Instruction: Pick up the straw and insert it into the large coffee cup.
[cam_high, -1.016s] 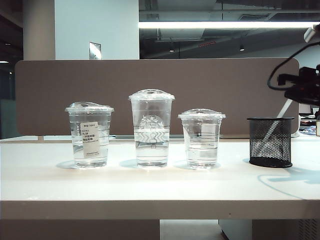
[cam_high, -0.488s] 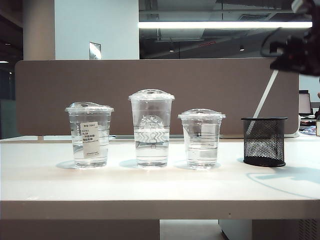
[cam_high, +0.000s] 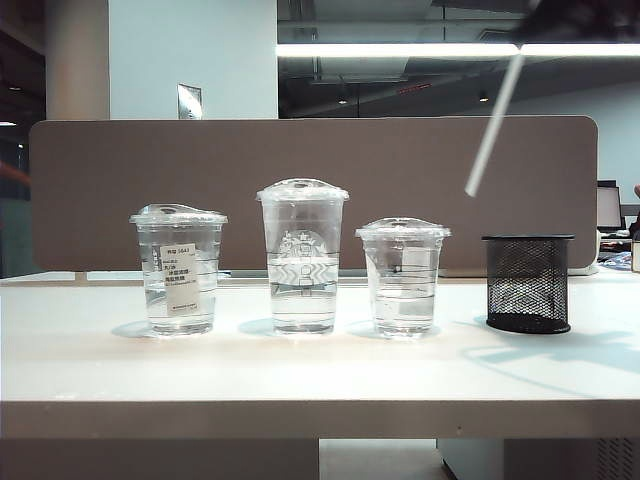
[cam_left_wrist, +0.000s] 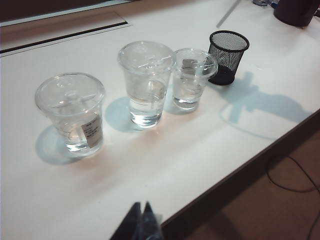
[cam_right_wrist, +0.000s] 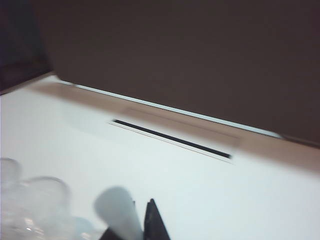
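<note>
- Hanging tilted above the mesh holder (cam_high: 527, 282), the straw (cam_high: 493, 122) points its free end down-left toward the cups.
- Right gripper (cam_right_wrist: 137, 220) is clamped on its upper end.
- Left gripper (cam_left_wrist: 141, 220): pinched together, holding nothing, near the table's (cam_high: 300, 370) front edge.

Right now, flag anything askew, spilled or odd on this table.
Nothing spilled or toppled: all three lidded cups and the mesh holder stand upright. Only the straw is tilted, in mid-air above the holder, held by the right claw. Left claw hangs near the table's front edge.
</note>
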